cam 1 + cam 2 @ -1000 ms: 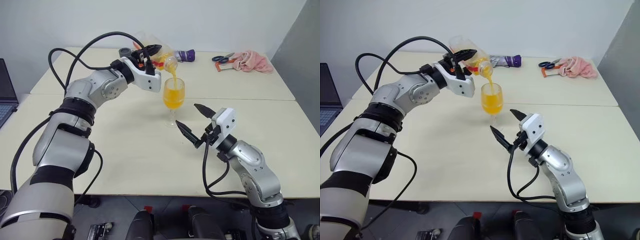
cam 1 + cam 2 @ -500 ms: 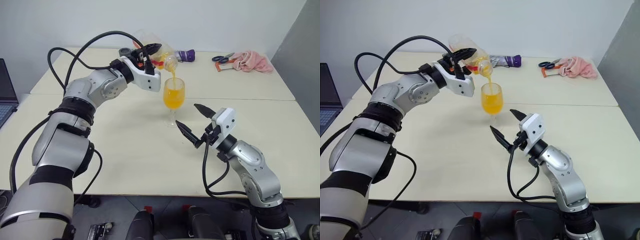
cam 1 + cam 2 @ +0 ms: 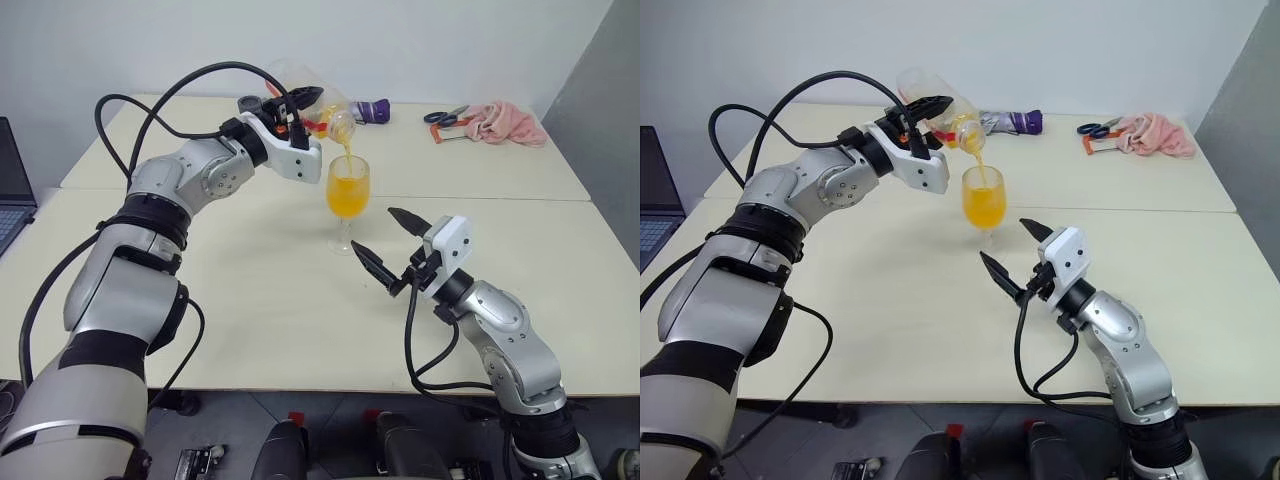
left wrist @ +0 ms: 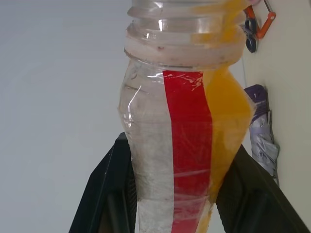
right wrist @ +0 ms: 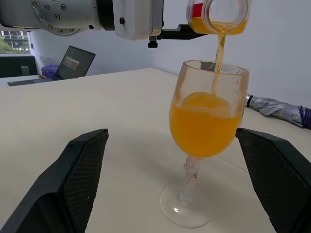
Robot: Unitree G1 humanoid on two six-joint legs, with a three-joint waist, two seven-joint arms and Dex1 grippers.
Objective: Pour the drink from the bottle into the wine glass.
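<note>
Cream table (image 3: 250, 300) scene: left gripper (image 3: 297, 100) clamped on tilted bottle (image 3: 318, 108), mouth over wine glass (image 3: 347, 195), drink (image 5: 204, 121) streaming in, glass over half full; right gripper (image 3: 385, 245) spread wide, empty, in the air just short of glass.

Lab or office test room: 2 plain cream tables (image 3: 250, 300), bare white wall (image 3: 420, 45), laptop (image 3: 12, 185) at edge.
</note>
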